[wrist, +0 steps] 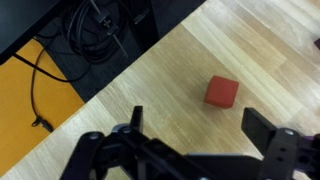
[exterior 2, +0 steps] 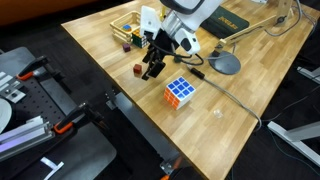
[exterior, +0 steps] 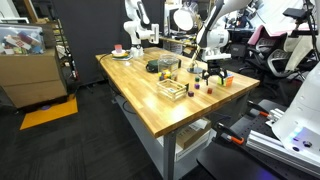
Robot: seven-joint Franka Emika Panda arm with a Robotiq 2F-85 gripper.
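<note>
My gripper (wrist: 198, 125) hangs open over the wooden table (wrist: 150, 95), with nothing between its black fingers (wrist: 262, 128). A small red block (wrist: 222, 92) lies on the wood just beyond the fingertips, nearer the right-hand finger and apart from both. In an exterior view the gripper (exterior 2: 152, 68) stands low beside the red block (exterior 2: 137, 70), close to the table's edge. A Rubik's cube (exterior 2: 180, 92) rests a short way off on the other side. The gripper (exterior: 213, 72) is also seen near the table's right-hand end.
A wooden tray (exterior 2: 125, 28) with small pieces sits behind the gripper, and a grey round base (exterior 2: 225, 63) with a cable lies nearby. A dark case (exterior 2: 228, 22) is at the back. Beyond the table edge, cables (wrist: 90, 30) lie on the floor.
</note>
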